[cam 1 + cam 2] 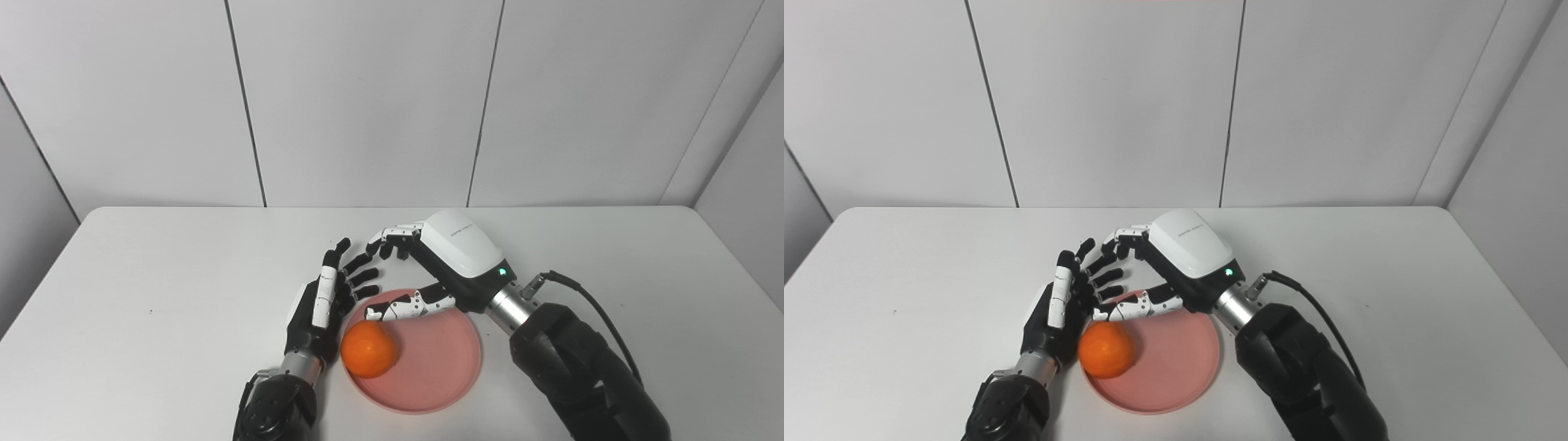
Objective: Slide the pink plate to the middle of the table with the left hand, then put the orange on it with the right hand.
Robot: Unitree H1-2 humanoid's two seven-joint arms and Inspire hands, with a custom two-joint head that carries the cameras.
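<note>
Orange [368,349] seated on pink plate [438,367], left part | right hand [438,266] released, spread above-behind it | left hand [324,300] flat-open, nearer, against plate's left rim

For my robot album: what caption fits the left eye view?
Round orange fruit rests on the round pink plate, both hands open beside it.

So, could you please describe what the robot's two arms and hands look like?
The left robot hand is mostly black, with one long white finger panel and a silver wrist ring on a black forearm. The right robot hand has a glossy white back cover with small grey lettering, a green light near the wrist, white-and-black segmented fingers, a silver wrist, and a black cable looping along its black forearm.
</note>
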